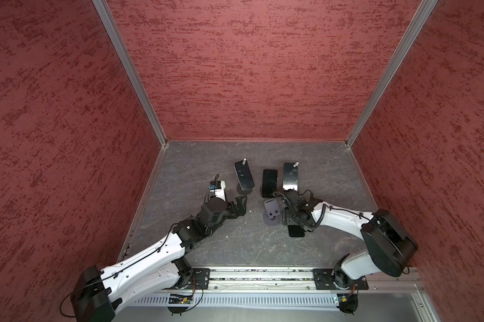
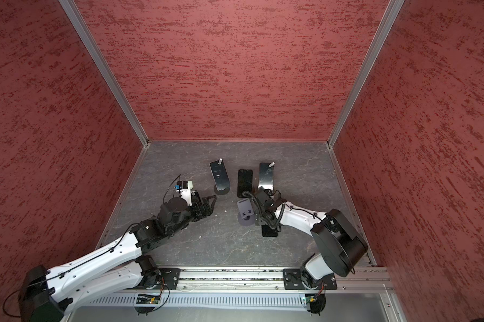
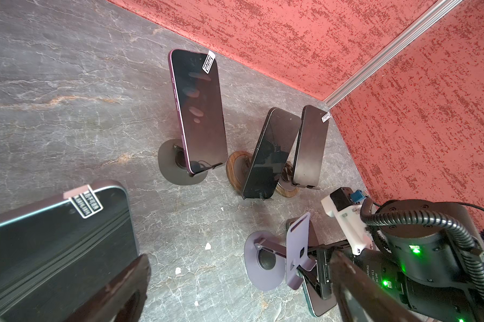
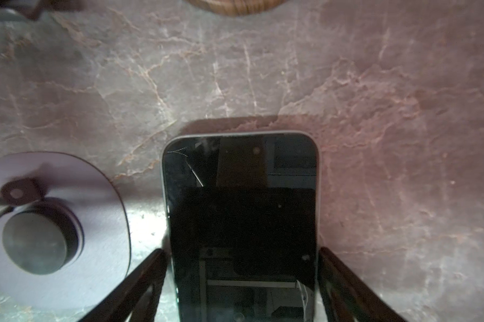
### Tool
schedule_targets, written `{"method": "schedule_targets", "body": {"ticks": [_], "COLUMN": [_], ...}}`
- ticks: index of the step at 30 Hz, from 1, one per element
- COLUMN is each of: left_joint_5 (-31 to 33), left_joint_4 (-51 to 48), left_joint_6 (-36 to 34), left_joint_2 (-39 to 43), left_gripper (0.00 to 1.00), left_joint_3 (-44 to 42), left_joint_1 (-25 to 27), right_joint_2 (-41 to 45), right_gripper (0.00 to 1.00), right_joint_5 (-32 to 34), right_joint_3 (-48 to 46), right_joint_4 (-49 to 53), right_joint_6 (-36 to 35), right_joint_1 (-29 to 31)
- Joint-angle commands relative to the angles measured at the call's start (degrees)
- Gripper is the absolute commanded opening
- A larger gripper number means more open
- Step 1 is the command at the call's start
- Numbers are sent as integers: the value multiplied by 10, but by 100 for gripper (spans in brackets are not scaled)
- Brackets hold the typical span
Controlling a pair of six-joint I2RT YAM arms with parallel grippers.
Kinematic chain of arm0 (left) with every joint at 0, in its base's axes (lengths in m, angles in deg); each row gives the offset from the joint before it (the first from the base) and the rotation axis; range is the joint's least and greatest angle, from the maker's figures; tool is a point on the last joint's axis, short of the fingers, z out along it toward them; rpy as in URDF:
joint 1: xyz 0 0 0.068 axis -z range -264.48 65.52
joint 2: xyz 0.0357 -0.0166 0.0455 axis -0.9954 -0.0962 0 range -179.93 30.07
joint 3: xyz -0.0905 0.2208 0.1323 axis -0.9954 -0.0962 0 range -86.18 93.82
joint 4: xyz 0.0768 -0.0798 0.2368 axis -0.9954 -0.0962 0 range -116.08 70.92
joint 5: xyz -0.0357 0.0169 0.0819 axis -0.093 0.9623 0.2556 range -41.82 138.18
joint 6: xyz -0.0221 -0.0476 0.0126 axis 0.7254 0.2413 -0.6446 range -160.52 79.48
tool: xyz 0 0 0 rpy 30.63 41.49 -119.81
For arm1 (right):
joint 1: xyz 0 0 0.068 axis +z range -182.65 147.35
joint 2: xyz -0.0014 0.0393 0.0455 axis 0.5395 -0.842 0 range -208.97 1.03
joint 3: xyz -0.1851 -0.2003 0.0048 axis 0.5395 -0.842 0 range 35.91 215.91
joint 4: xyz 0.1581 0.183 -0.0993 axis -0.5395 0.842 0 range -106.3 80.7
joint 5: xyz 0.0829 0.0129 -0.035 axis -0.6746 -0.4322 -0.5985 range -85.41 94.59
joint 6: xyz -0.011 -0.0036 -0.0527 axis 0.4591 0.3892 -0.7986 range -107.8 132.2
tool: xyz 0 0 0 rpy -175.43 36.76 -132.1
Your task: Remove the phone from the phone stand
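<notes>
R gripper [image 4: 241,251] jaws spread, black glass-fronted rectangular phone [image 4: 241,212] flat btwn them; lilac round-based phone stand [image 4: 95,251] just outside. L gripper [image 1: 241,205] jaws wide.

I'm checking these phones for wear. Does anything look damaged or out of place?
Yes. The phone lying flat at the right claw has cracked glass near one corner: a thin white line with fine spidering beside it.

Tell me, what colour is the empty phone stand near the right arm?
The empty phone stand is pale lilac-grey; the left wrist view shows it best.
</notes>
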Motion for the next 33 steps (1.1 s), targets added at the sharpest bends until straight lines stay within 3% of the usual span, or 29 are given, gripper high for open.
{"method": "schedule_targets", "body": {"ticks": [1, 8, 15, 33], "left_joint_5": [2, 6, 7, 18], "left_joint_4": [0, 0, 0, -18], "left_joint_6": [3, 2, -1, 1], "left_joint_2": [5, 8, 10, 48], "left_gripper": [100, 99, 100, 100], "left_joint_3": [-4, -5, -4, -18], "left_joint_1": [-3, -4, -4, -13], "right_joint_2": [24, 111, 145, 11], "right_gripper": [88, 89, 98, 98], "right_joint_5": [21, 42, -9, -38], "right_joint_3": [26, 78, 113, 156], "right_joint_4": [34, 72, 25, -24], "right_joint_6": [-13, -39, -81, -97], "right_joint_1": [-3, -2, 16, 79]}}
